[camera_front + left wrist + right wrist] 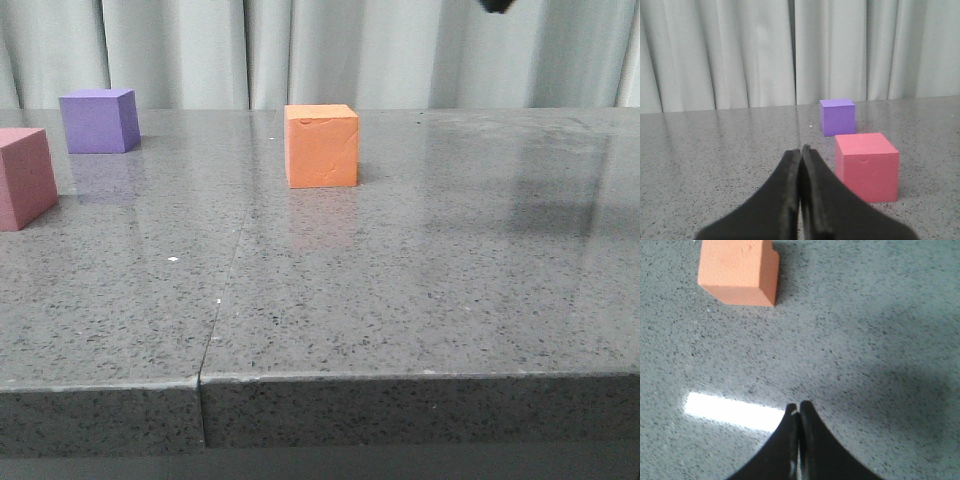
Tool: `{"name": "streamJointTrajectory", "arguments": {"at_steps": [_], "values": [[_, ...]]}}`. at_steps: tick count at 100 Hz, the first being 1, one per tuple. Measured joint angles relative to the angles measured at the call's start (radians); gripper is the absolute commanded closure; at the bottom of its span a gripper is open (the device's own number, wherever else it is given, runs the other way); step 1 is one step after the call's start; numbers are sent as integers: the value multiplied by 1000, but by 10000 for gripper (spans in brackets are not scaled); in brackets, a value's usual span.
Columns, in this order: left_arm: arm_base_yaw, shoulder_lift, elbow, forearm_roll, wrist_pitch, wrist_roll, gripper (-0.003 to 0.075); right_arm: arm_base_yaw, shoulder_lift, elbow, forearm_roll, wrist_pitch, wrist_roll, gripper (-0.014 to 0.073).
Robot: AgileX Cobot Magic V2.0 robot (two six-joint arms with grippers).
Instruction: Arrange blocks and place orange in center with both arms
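Observation:
The orange cube stands alone near the middle of the table, towards the back. The purple cube stands at the far left, and the pink-red cube sits nearer, cut by the left edge. My left gripper is shut and empty, low over the table, with the pink-red cube close beside it and the purple cube beyond. My right gripper is shut and empty, high above the table, looking down at the orange cube. Only a black bit of the right arm shows in the front view.
The dark-grey speckled stone tabletop has a seam running to its front edge. Pale curtains hang behind the table. A bright light reflection lies on the stone below the right gripper.

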Motion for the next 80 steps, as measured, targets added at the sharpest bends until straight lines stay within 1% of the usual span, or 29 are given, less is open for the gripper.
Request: {"name": "streamJointTrajectory", "arguments": {"at_steps": [23, 42, 56, 68, 80], "values": [[0, 0, 0, 0, 0, 0, 741, 0, -240, 299, -54, -176, 0, 609], [0, 0, 0, 0, 0, 0, 741, 0, -436, 536, -86, -389, 0, 609], [0, 0, 0, 0, 0, 0, 741, 0, -575, 689, -89, -515, 0, 609], [0, 0, 0, -2, 0, 0, 741, 0, -690, 801, -89, -577, 0, 609], [0, 0, 0, -2, 0, 0, 741, 0, -809, 883, -89, -596, -2, 609]]}}
